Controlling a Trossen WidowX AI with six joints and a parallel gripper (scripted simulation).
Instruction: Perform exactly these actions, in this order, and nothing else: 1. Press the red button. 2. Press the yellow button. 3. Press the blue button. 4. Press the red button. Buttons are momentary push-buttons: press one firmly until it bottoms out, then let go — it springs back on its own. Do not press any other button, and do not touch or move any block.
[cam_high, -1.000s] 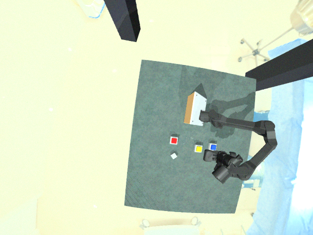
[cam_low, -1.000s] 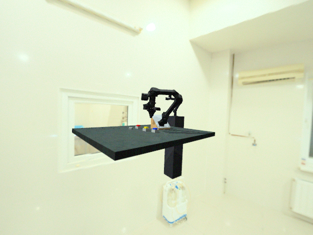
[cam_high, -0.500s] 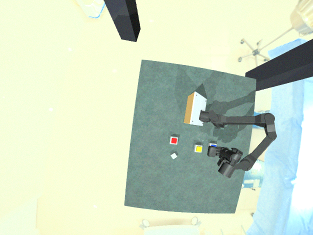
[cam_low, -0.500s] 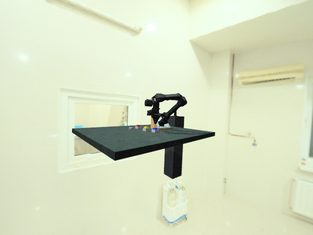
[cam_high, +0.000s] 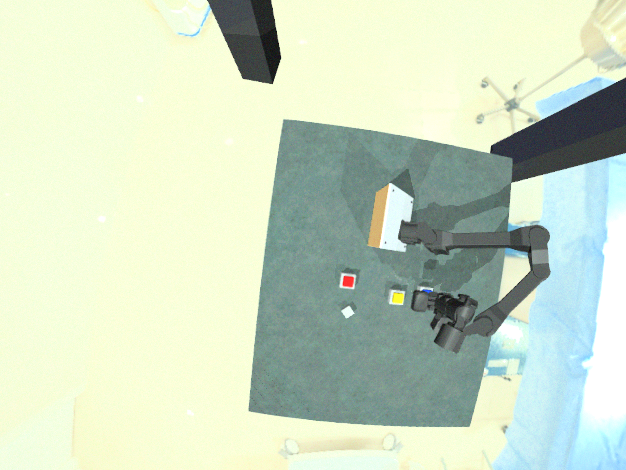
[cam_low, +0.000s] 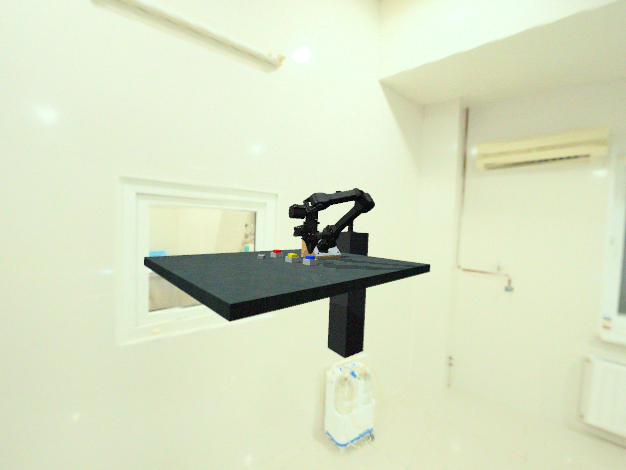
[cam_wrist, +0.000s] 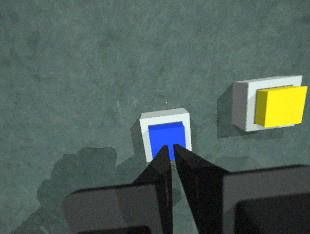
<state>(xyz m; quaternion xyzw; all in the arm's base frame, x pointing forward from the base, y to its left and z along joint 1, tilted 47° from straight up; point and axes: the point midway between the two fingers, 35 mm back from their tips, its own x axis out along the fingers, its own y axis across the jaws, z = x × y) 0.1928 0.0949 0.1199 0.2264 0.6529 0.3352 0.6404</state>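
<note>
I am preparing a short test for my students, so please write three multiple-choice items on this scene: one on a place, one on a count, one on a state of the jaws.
1. Over which button are the gripper tips?
A. red
B. blue
C. yellow

2. How many coloured buttons stand on the table?
A. two
B. three
C. five

3. How do the jaws stand?
A. shut, holding nothing
B. wide open
C. shut on a block

Answers:
1 B: in the wrist view the tips overlap the blue button.
2 B: the red button, yellow button and blue one.
3 A: the fingers almost meet, with nothing between.
</note>
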